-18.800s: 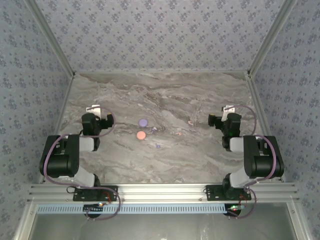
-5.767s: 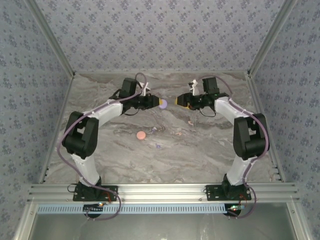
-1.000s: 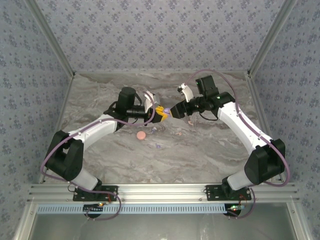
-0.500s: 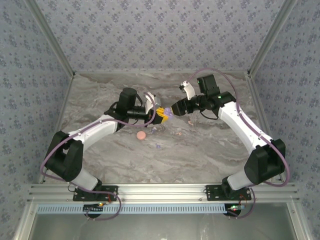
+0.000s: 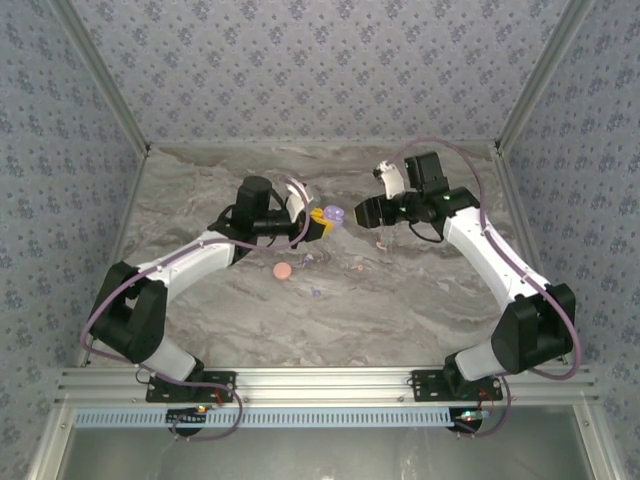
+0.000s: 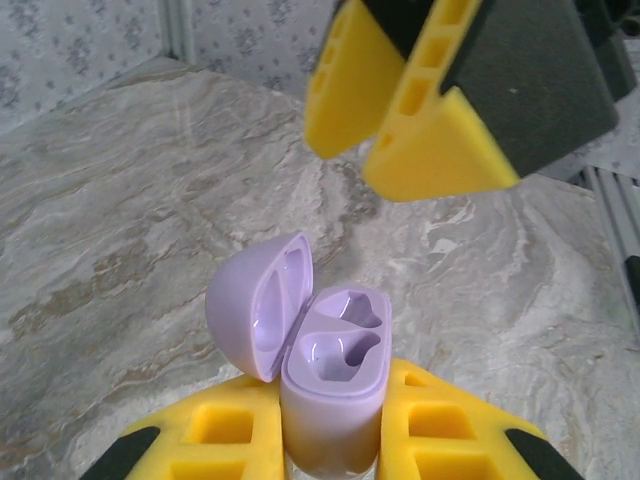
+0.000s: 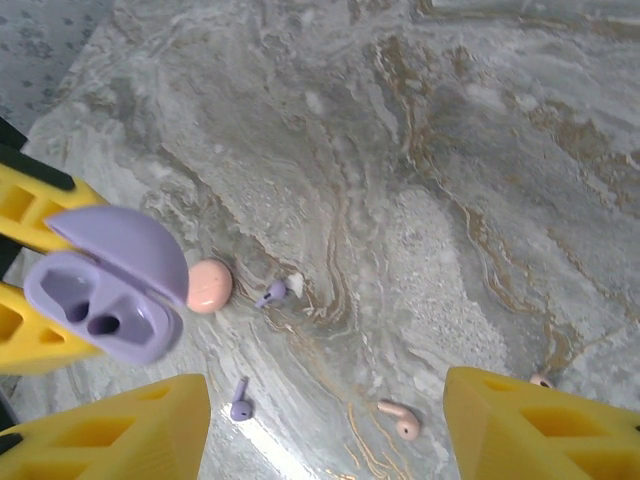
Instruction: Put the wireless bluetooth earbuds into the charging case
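Holding the lilac charging case upright in my left jaws, clamped on its body, lid flipped open, both wells bare. My right jaws stand apart, hanging just beside the case, clear of it. Down on the marble bench below the case lie two lilac earbuds, two pink earbuds and a closed pink case.

lilac earbuds 2 | pink earbuds 2 | cases 2
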Tool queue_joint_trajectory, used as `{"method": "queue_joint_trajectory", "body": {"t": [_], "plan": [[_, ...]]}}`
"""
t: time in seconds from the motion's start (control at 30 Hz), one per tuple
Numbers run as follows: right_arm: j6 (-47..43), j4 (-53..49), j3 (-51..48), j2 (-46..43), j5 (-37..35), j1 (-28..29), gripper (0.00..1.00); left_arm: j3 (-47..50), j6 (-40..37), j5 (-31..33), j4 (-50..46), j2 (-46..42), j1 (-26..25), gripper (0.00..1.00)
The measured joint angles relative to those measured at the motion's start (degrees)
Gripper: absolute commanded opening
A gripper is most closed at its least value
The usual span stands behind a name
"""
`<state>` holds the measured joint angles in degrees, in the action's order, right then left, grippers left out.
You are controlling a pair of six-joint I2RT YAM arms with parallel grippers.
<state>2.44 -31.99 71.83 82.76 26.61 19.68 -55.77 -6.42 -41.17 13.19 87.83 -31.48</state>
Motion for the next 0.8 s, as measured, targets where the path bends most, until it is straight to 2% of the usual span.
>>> {"method": "queue_joint_trajectory", "body": {"t": [0.23,0.6,0.8], "plan": [[2.0,0.6,-8.2,0.1,-0.3,1.4,0.62,3.9,1.9,3.7,-0.1,-2.7,0.7,0.18],[9.1,9.7,-19.8,2.1,-2.3,11.7,0.55,10.1,5.0,7.6,-0.2,-11.5,1.2,0.18],[11.4,15.0,-21.0,5.7,-3.7,16.9,0.53,13.6,6.3,9.7,-1.6,-14.4,1.6,0.18]]}}
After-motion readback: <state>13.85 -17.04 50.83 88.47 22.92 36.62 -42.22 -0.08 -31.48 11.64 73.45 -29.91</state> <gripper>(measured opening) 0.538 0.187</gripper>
